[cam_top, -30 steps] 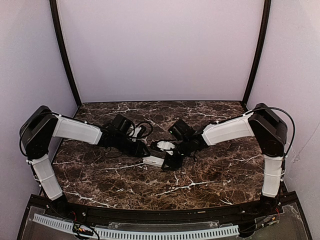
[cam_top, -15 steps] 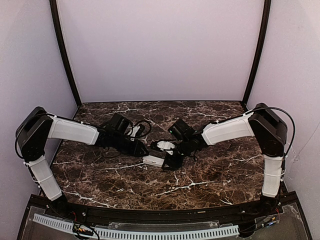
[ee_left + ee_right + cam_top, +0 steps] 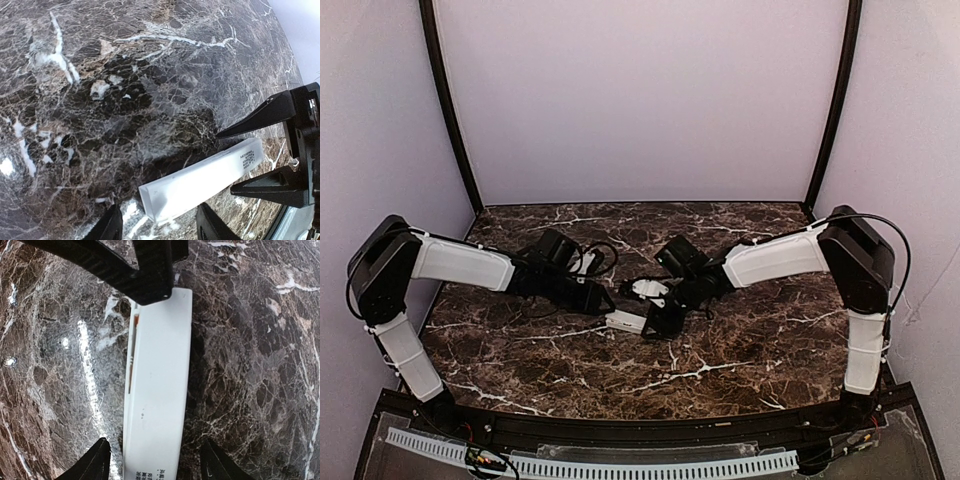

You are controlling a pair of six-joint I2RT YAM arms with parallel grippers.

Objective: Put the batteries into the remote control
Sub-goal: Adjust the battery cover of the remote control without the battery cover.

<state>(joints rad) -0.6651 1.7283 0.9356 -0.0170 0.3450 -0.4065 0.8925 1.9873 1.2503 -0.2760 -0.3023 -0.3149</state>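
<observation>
While the left gripper (image 3: 159, 226) and right gripper (image 3: 155, 462) flanked the slim white bar-shaped remote control (image 3: 157, 390), jaws wide, securing it seemingly called for closing.

The dark marble table (image 3: 750, 350), veined with white, carries the white remote (image 3: 626, 321), which lies flat near its middle with a printed face up.

Top camera: fixed high behind my bases, looking down and forward over the whole table (image 3: 740, 370). Wrist cameras: close over the marble, looking out past my fingers (image 3: 112, 227). All share the remote control (image 3: 626, 322); left wrist catches my right gripper (image 3: 225, 162), right wrist my left gripper (image 3: 160, 277).
</observation>
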